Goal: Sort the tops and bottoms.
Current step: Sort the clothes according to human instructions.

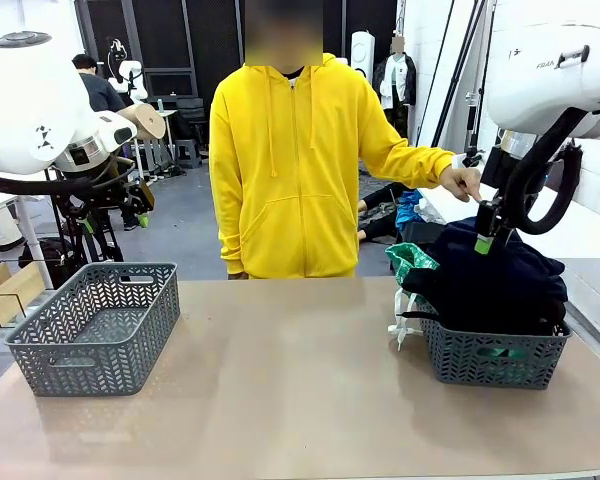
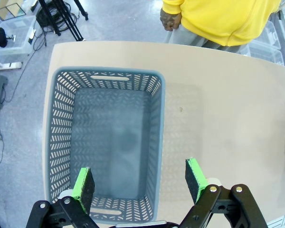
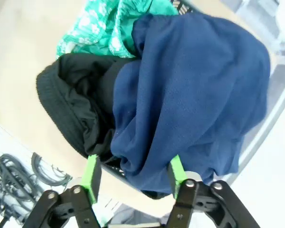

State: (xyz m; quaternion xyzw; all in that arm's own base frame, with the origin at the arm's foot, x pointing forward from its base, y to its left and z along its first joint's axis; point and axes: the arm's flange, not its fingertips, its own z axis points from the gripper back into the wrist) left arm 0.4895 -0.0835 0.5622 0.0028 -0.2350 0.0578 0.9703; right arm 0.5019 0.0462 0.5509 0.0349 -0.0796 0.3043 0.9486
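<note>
While the right claw (image 3: pixel 133 173) is hanging over the heap of clothes, its two green pads (image 3: pixel 91 172) are standing apart, released, with a fold of the navy garment (image 3: pixel 194 95) lying between them; I cannot tell if the pads are touching the cloth. Beside the navy garment a black garment (image 3: pixel 78 102) is lying, and past both a green garment (image 3: pixel 111 26) with a white pattern is showing. In the front view the right claw (image 1: pixel 488 238) is sitting just above the dark heap, which is filling the right basket (image 1: pixel 492 357) and rising over its rim. The green garment (image 1: pixel 412 262) is sticking out at the left side of this basket, and white cords (image 1: pixel 400 325) are hanging down outside its wall.

The left claw (image 2: pixel 140 183) is also released, its pads wide apart and holding nothing. It is hovering above the near end of the left basket (image 2: pixel 61 114), which is standing on the table (image 2: pixel 218 123).

The person in the yellow hoodie (image 1: pixel 295 165) is standing at the far side of the table. One hand (image 1: pixel 462 182) is reaching out near the right arm, the other hand (image 2: pixel 170 19) is hanging at the table edge
</note>
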